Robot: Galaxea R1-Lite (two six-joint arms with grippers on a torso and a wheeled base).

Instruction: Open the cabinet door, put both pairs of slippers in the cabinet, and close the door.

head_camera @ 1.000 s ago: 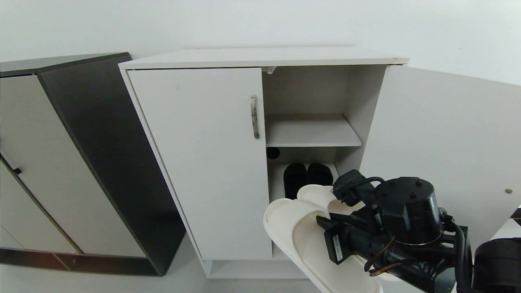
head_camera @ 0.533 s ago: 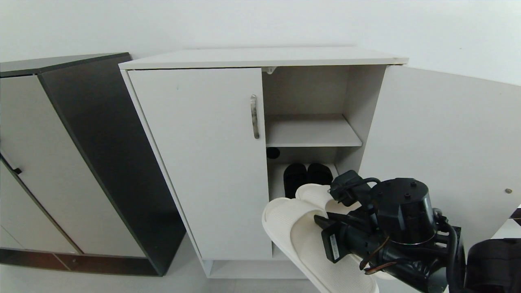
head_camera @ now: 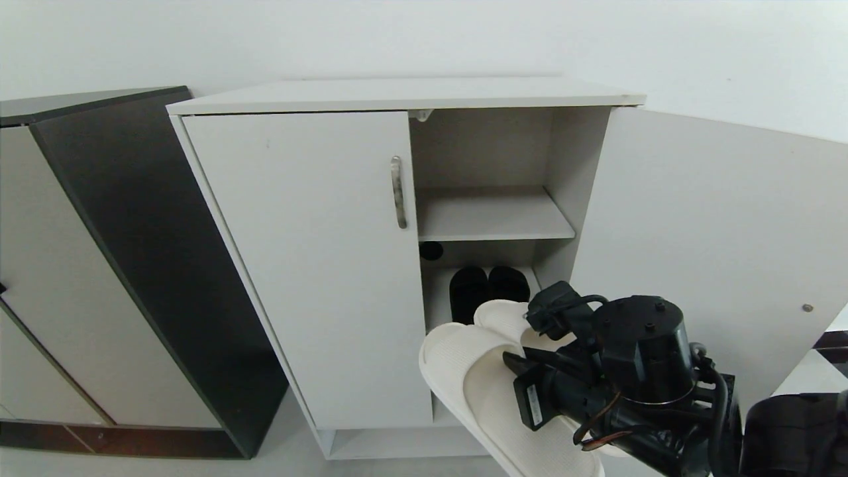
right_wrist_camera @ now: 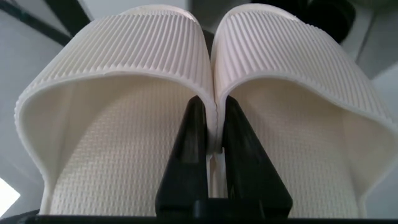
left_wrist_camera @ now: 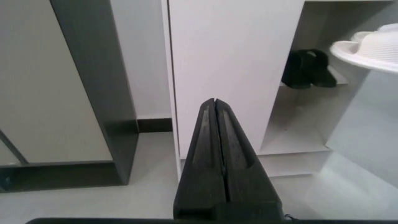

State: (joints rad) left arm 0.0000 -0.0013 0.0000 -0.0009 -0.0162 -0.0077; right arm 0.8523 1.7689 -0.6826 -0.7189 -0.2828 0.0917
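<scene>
White slippers (head_camera: pixel 464 361), pinched in the right gripper (right_wrist_camera: pixel 213 121), hung before the open cabinet (head_camera: pixel 397 93); the view had shifted, perhaps aligning placement.

The head camera looks forward and down from above at the white two-door wooden cabinet (head_camera: pixel 298 265). It stands far enough back to take in the cabinet's top, its open compartment and the tall dark grey cabinet (head_camera: pixel 152 265) beside it. The left wrist camera sits low before the cabinet's closed door, facing it along the black left gripper (left_wrist_camera: pixel 214 102). The right wrist camera sits close behind the pair of cream ribbed slippers (right_wrist_camera: pixel 124 93), facing what seems to be the cabinet's opening. Head and left wrist views share the pair of black slippers (head_camera: pixel 489 288) on the cabinet's lower shelf.
</scene>
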